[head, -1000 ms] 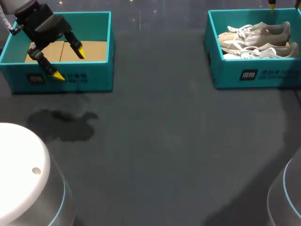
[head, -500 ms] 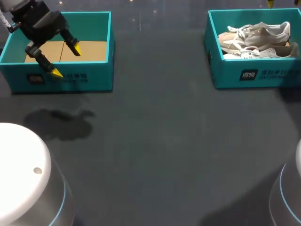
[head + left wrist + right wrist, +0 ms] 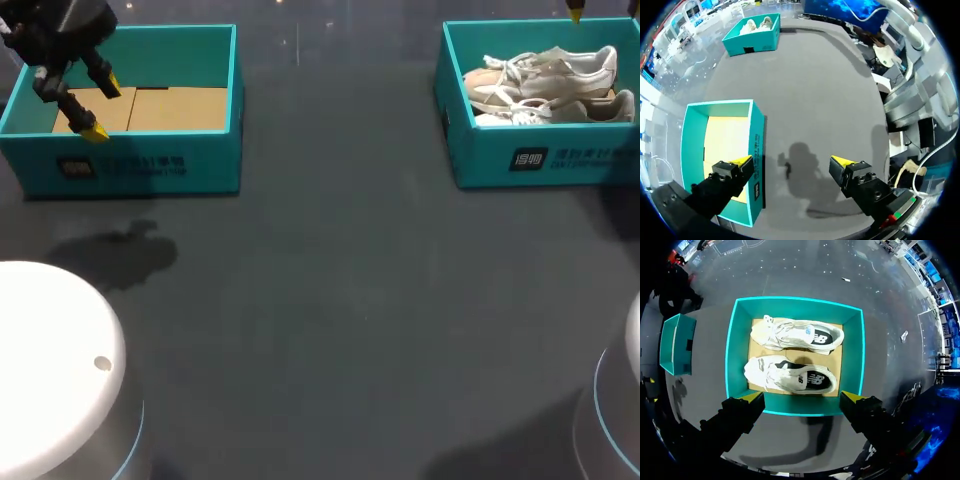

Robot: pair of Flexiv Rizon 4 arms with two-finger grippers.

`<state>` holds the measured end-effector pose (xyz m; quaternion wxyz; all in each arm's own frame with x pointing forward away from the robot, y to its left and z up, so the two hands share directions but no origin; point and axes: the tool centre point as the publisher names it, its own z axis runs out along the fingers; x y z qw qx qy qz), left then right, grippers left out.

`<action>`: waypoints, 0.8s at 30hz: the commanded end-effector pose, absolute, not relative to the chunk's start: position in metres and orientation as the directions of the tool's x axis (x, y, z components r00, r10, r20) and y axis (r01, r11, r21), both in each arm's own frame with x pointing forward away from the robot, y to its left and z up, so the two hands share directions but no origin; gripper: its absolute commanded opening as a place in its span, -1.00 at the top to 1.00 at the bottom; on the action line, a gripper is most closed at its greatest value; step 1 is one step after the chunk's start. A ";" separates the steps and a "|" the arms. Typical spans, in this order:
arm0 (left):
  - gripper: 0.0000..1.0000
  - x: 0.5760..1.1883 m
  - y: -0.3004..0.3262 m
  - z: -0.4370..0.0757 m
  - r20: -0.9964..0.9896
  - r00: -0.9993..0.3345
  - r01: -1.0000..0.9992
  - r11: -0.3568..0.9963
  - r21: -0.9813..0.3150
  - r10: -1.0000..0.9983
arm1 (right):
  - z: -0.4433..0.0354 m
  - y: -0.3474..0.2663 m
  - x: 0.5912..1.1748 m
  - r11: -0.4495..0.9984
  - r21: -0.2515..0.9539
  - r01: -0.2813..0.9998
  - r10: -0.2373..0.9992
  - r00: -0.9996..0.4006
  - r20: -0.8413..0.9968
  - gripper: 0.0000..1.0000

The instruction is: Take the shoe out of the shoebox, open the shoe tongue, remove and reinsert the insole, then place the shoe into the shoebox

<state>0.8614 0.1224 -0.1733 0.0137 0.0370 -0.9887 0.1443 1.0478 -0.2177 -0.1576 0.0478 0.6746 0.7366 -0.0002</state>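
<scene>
Drawn back toward the far left, the left gripper (image 3: 100,110) hangs spread above the empty shoebox (image 3: 140,168). Two white sneakers (image 3: 790,376) lie side by side in the right shoebox (image 3: 795,408), beneath the right gripper (image 3: 803,397), fingers wide apart.

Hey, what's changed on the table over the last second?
The left gripper, fingers open and empty, shifted left and toward the back of the empty shoebox. Nothing was grasped or released. The two shoes and the right shoebox stayed put.
</scene>
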 end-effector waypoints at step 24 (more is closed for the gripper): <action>-1.00 0.921 0.225 -0.188 0.039 -0.560 -0.826 0.553 -0.110 -0.828 | -0.159 -0.218 1.044 0.090 0.087 0.992 0.994 -0.084 -0.071 -1.00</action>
